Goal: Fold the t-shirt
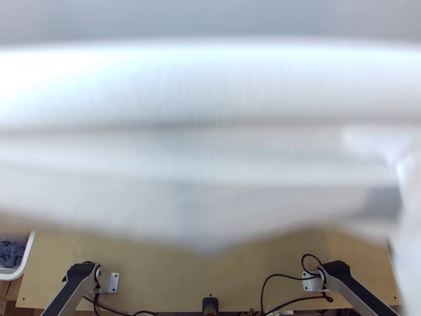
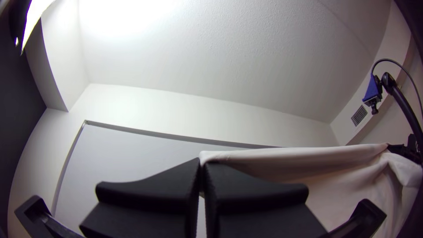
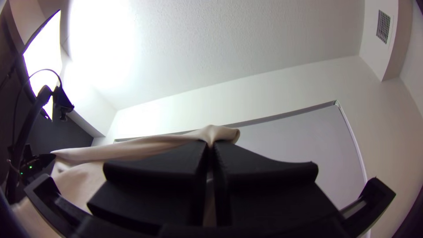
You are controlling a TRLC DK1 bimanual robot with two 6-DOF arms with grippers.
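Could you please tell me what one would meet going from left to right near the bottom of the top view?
White bin, left arm, black mount, right arm, then a hanging part of the shirt.

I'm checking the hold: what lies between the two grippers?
The pale t-shirt, its upper edge stretched from the left gripper to the right gripper, as both wrist views show.

In the top view, a blurred white fabric t-shirt (image 1: 210,158), cut off at both sides, hides the far part of the light wooden table (image 1: 158,274). The left edge crops a white plastic bin (image 1: 28,253).
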